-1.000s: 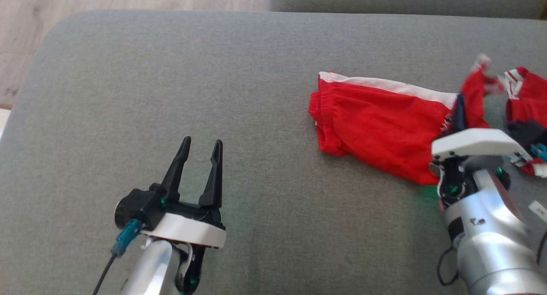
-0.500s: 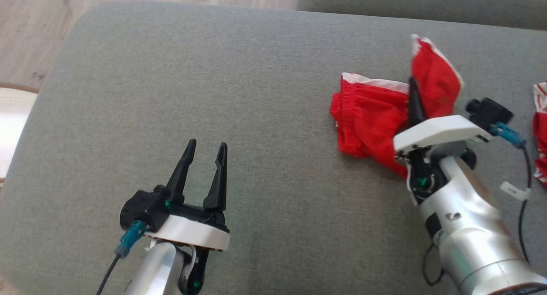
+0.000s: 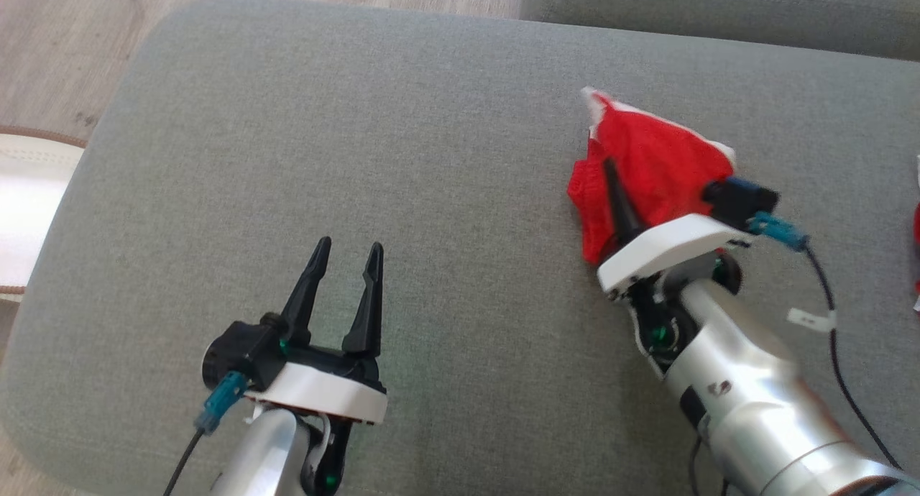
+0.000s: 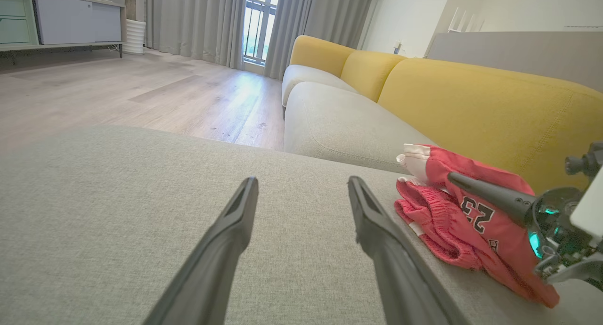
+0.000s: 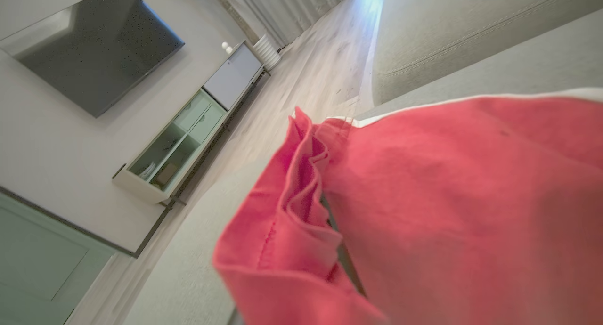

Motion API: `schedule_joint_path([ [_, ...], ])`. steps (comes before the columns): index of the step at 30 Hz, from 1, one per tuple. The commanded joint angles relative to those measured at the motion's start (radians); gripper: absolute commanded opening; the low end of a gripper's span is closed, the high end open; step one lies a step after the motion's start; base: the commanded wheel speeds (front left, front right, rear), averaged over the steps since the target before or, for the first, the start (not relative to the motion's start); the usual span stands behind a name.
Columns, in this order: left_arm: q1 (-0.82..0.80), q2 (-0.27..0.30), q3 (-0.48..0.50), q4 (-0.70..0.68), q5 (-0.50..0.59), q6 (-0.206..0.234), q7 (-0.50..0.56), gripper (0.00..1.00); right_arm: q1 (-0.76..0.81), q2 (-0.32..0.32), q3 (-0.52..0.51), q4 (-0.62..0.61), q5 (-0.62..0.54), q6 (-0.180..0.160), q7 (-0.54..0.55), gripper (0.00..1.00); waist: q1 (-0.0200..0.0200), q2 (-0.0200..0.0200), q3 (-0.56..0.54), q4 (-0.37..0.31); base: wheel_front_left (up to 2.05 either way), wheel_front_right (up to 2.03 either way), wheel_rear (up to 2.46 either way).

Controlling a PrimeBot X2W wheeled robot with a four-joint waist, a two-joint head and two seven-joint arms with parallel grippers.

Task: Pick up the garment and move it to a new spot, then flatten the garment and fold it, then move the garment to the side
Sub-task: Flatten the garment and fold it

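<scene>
Red sports shorts [image 3: 661, 158], white-trimmed, number 23 printed on one leg. Bunched on the right half of the grey seat cushion [image 3: 359, 122], nearer its far edge than its near one. The elastic waistband end lies on the cushion. The other end is raised and draped over the right gripper.

Grey seat cushion: broad and flat. A yellow sofa back [image 4: 471, 94] stands behind the shorts in the left wrist view.

Right gripper [image 3: 611, 169]: jaws pressed together, pinching a fold of the shorts. Cloth wraps the fingers in the right wrist view.

Left gripper [image 3: 348, 246]: jaws spread, holding nothing. Sits near the cushion's near edge, well apart from the shorts.

Step in hand, as judged: carrying the gripped end across the waistband end to make a fold.

Handling advice:
- Keep the pinch tight.
- Travel low so the lying half is not dragged.
- Lay hem to waistband, edge on edge, before letting go.
- The idle left gripper could pin the waistband.

Risk: thin cloth likely slides and bunches.
</scene>
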Motion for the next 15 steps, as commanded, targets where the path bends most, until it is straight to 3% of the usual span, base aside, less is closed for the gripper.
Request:
schedule_joint_path([
  [1,-0.007,0.007,0.031,-0.025,-0.003,0.001,-0.005,1.0,-0.008,0.014,0.038,-0.029,0.012,-0.001,-0.008,0.0,0.0,0.0,-0.002,-0.001,0.0,0.0,0.0],
  [2,-0.007,0.007,0.032,-0.022,-0.003,0.001,-0.005,1.0,-0.006,0.014,0.061,-0.017,0.018,-0.001,0.0,0.0,0.0,0.0,-0.004,-0.002,0.0,0.0,0.0],
  [3,-0.006,0.007,0.032,-0.021,-0.002,0.001,-0.005,1.0,-0.007,0.014,0.085,0.001,0.011,-0.001,0.005,0.59,0.0,0.0,-0.005,-0.003,0.0,0.0,0.0],
  [4,-0.005,0.007,0.033,-0.019,-0.001,0.001,-0.005,1.0,-0.008,0.014,0.104,0.013,0.013,-0.001,0.009,1.0,0.0,0.0,-0.007,-0.004,0.0,0.0,0.0],
  [8,-0.007,0.007,0.035,-0.016,-0.001,0.001,-0.005,1.0,-0.006,0.014,0.196,-0.002,0.026,-0.001,0.028,1.0,0.0,0.0,-0.016,-0.014,0.0,0.0,0.0],
  [15,0.001,0.007,0.057,-0.018,0.008,0.001,-0.005,1.0,0.023,0.014,0.356,-0.139,0.095,-0.001,0.103,1.0,0.0,0.0,-0.042,-0.057,0.0,0.0,0.0],
])
